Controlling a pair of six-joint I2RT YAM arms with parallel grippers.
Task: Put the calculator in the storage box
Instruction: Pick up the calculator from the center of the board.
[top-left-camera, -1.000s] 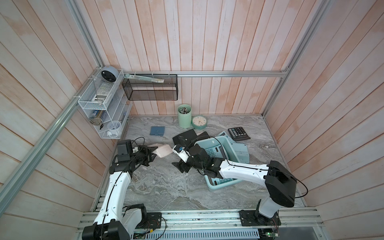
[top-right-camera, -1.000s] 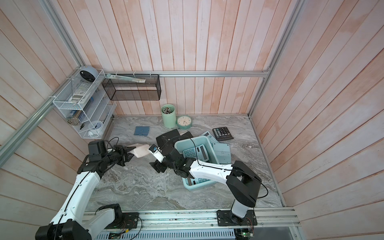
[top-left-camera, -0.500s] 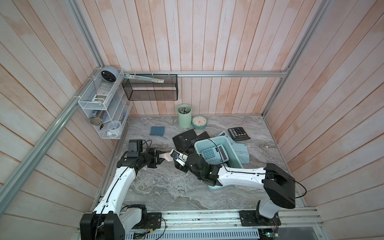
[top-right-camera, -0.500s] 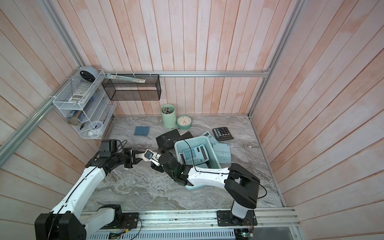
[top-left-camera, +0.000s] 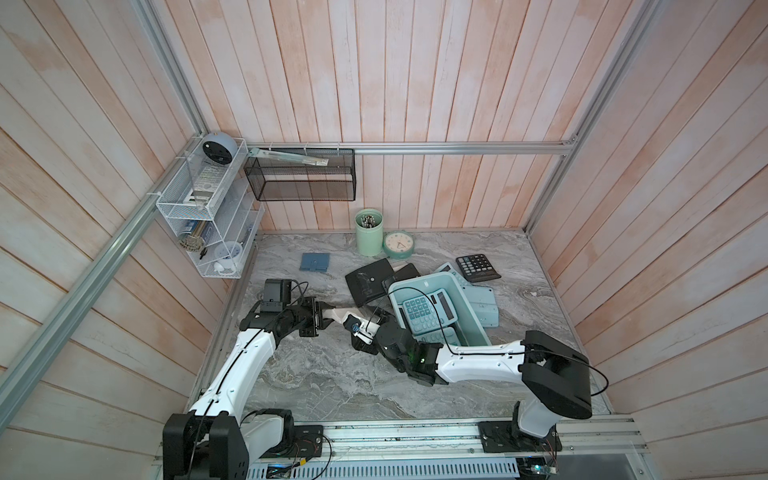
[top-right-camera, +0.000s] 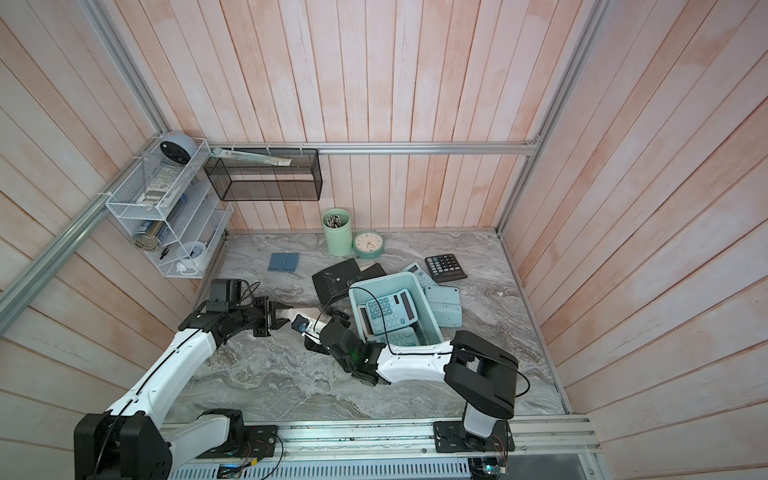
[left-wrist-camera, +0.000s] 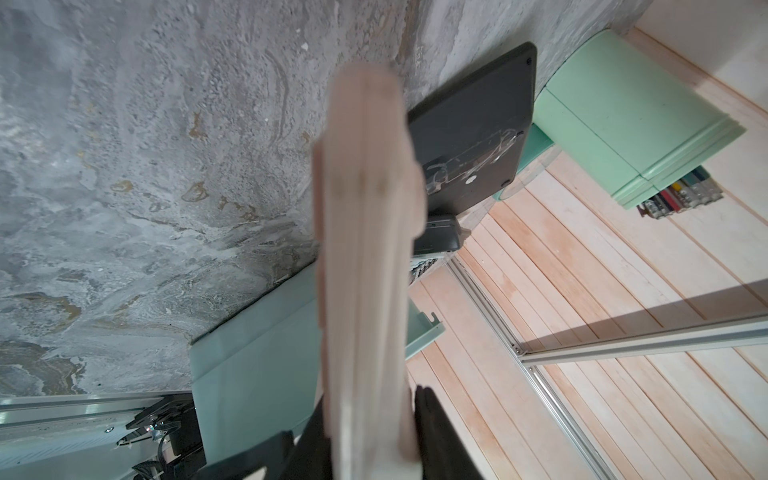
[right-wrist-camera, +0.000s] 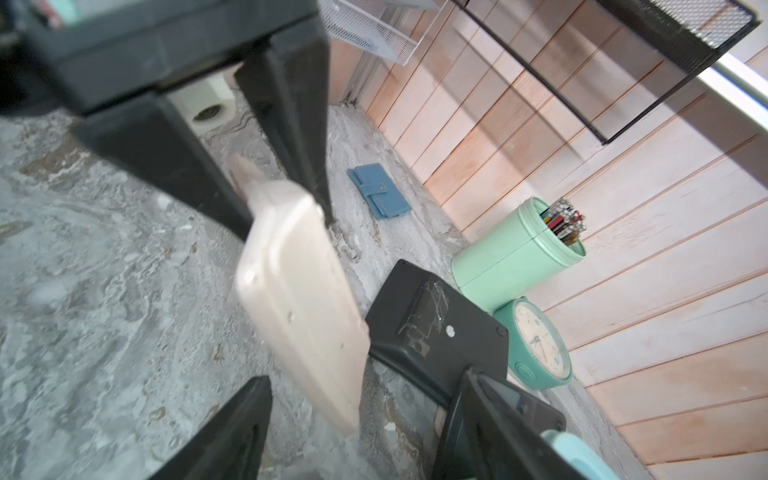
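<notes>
- Calculator (right-wrist-camera: 299, 299): pale, flat, in the air over the bench (top-left-camera: 332, 386), between the two arms, near the box (top-left-camera: 415, 280) but not yet in it.
- Left jaws: closed on one short end of it, pinching across the thickness.
- Right jaws: wide open on both sides of the free end, apparently touching nothing.
- Box already with teal calculators (top-left-camera: 428, 309) inside; probably little free floor left.
- Judged light and stiff, a hard plastic slab; smooth back toward the right wrist camera, so likely slippery.
- Best taken near the free short end, across the thickness, deep between the pads and not at the very corner.
- Key side not in view; better not to squeeze hard there.
- Risk: swinging or slipping out if released on the left before a firm hold on the right.
</notes>
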